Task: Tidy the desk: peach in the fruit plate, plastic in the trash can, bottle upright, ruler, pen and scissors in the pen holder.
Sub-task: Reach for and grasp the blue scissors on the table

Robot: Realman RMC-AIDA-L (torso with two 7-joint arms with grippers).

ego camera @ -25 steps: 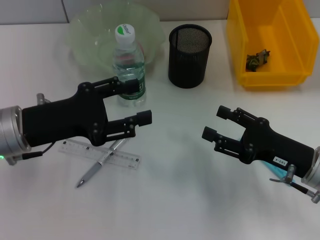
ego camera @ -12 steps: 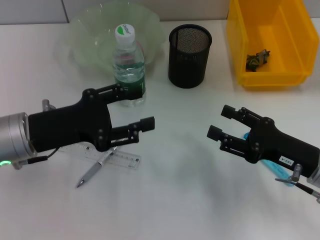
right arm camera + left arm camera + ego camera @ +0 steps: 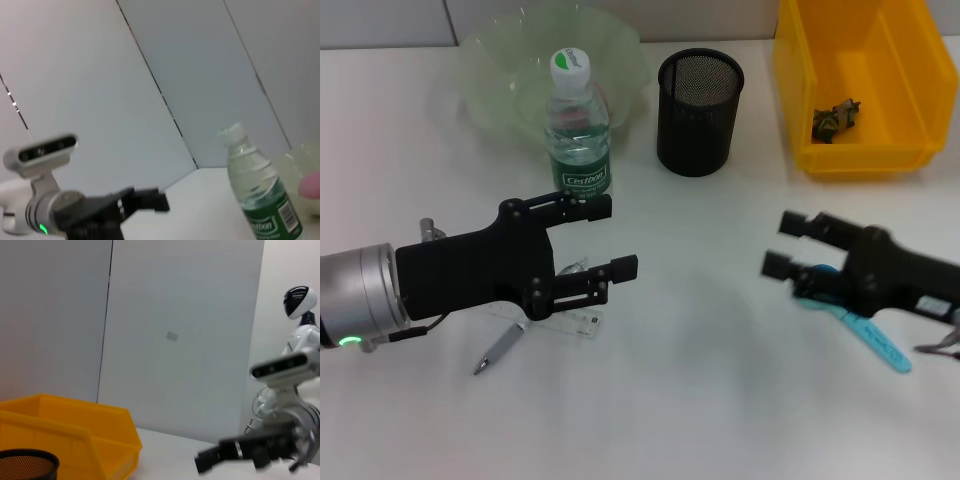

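The water bottle (image 3: 580,130) stands upright before the green fruit plate (image 3: 490,60); it also shows in the right wrist view (image 3: 260,200). A pink shape, the peach (image 3: 311,184), lies in the plate behind it. My left gripper (image 3: 613,236) is open and empty, in front of the bottle and apart from it, above the clear ruler (image 3: 565,323) and the silver pen (image 3: 500,350). My right gripper (image 3: 782,243) is open and empty at the right, over the teal scissors (image 3: 870,338). The black mesh pen holder (image 3: 699,97) stands at the back. Dark crumpled plastic (image 3: 835,118) lies in the yellow bin (image 3: 910,90).
The yellow bin stands at the back right, beside the pen holder; both show in the left wrist view, bin (image 3: 75,430) and holder (image 3: 25,465). The ruler and pen cross each other at the front left.
My left gripper has come down a little in front of the bottle, leaving it standing. My right arm has shifted a little to the right, uncovering more of the scissors.
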